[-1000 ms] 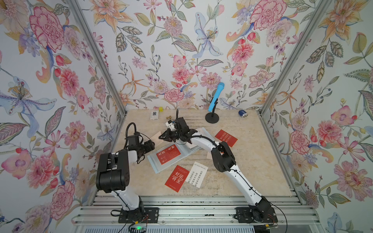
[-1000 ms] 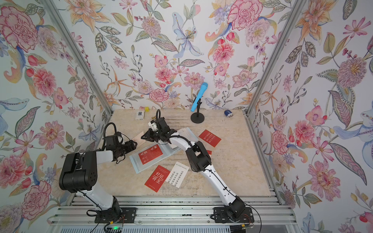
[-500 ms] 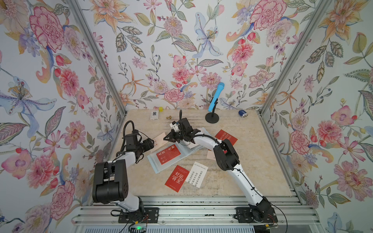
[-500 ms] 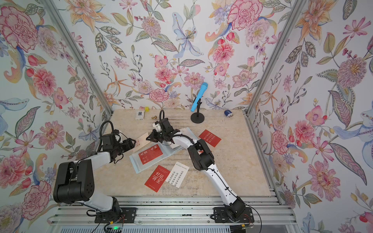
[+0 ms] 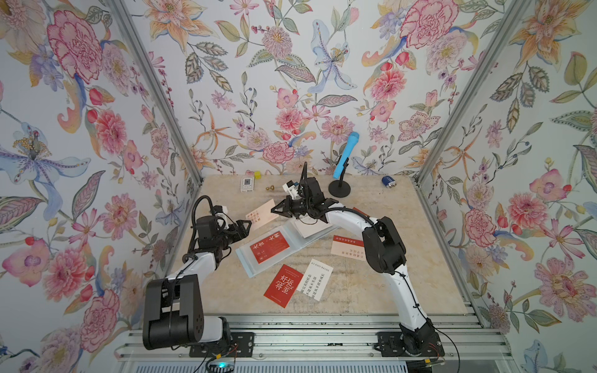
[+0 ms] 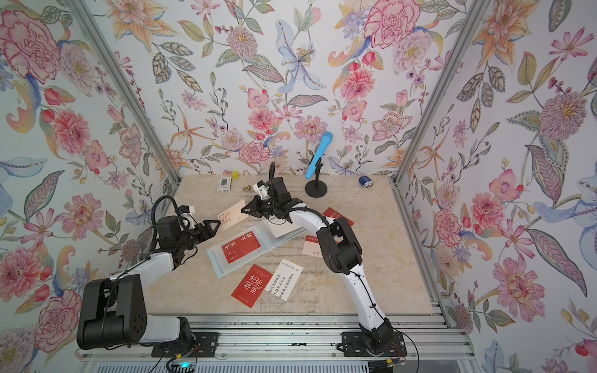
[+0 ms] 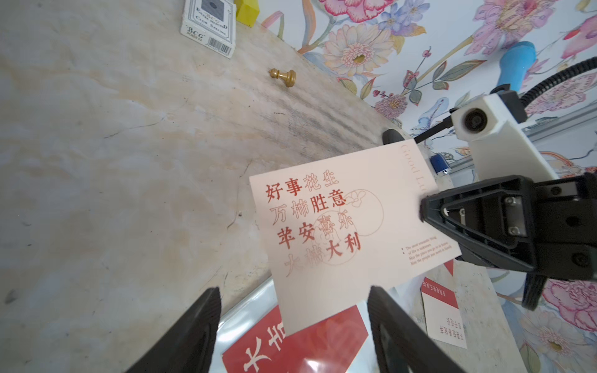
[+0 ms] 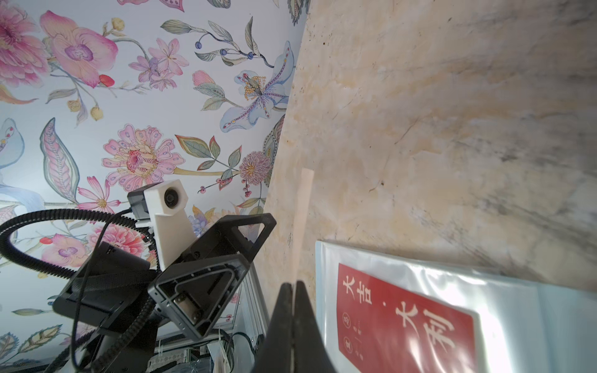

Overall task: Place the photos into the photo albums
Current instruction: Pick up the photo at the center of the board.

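Item: one pale pink card (image 7: 339, 232) with red Chinese lettering, which we take to be the photo now in hand. We find it in the air above the table (image 5: 371, 290), just beyond the far edge of the open photo album (image 5: 250, 268) and between the two arms. The right gripper (image 5: 274, 210) has its jaws pressed together on one edge of the card; its own wrist view shows the card edge-on and straight, running out from the closed fingertips (image 8: 284, 310). The left gripper (image 7: 294, 323) has its jaws spread, empty, just beside the card's free end; we cannot tell whether it touches. The album lies flat and open, with one red card (image 5: 269, 247) already in its clear sleeve. Other loose cards (image 5: 283, 285) lie on the table nearer the robot. Handling, as we judge it: the card is very light, thin and fairly stiff, since it shows no sag, but it should bow or crease under a hard or twisting grip, and its smooth face may slip. We recommend a flat pinch on the blank margin of a short edge, leaving the opposite edge free to enter a sleeve mouth. The sleeve film looks soft and glossy and may need holding open.
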